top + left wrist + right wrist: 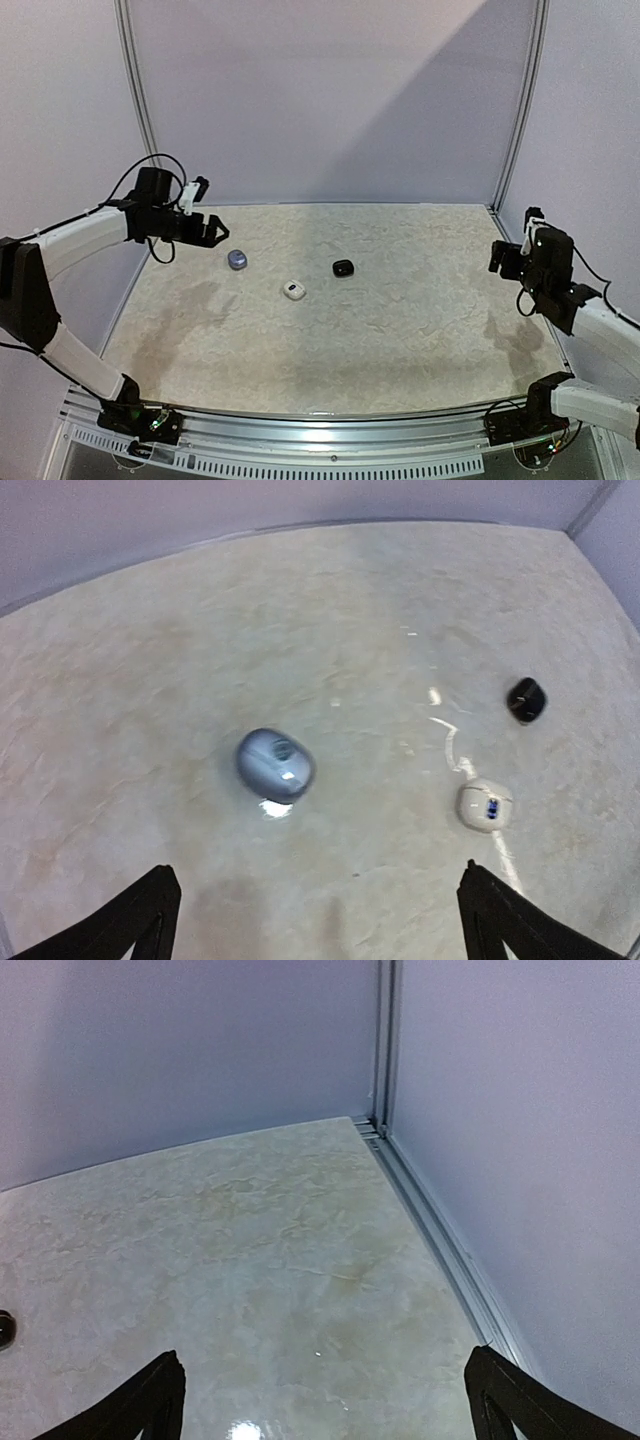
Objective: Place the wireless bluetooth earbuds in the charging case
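Note:
Three pebble-like charging cases lie on the marbled table: a greyish-lavender case (237, 259), a white case (293, 290) and a black case (343, 267). All look closed. No loose earbuds show in any view. My left gripper (213, 231) hovers above the table, just left of the lavender case, open and empty. In the left wrist view the lavender case (275, 764) lies ahead of the open left gripper (320, 920), with the white case (486, 805) and the black case (526, 699) to the right. My right gripper (506, 259) is raised at the far right, open and empty (320, 1400).
Purple walls enclose the table, with a metal rail (440, 1235) along the right edge and corner posts (515, 110) at the back. A dark edge of the black case (4, 1329) shows at the left border of the right wrist view.

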### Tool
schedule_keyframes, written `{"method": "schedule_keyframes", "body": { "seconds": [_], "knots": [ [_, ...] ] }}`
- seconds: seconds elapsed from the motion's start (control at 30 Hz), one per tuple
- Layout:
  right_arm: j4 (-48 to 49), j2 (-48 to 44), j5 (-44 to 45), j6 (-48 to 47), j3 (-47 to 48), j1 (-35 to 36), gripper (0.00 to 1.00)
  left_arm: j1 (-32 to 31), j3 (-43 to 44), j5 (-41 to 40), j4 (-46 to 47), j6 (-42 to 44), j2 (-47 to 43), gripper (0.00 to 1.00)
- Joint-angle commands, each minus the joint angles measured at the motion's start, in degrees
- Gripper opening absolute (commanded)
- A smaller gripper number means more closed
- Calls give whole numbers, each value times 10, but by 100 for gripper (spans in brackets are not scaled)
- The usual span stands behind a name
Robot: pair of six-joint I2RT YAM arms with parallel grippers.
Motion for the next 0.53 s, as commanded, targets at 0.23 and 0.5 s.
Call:
{"method": "schedule_keyframes", "body": {
  "seconds": [0.23, 0.5],
  "knots": [
    [45, -82, 169, 72, -95, -1, 99, 107, -173, -113, 110, -4, -77, 99],
    [58, -64, 177, 80, -90, -1, 99, 107, -306, -178, 226, -1, -155, 99]
  ]
}}
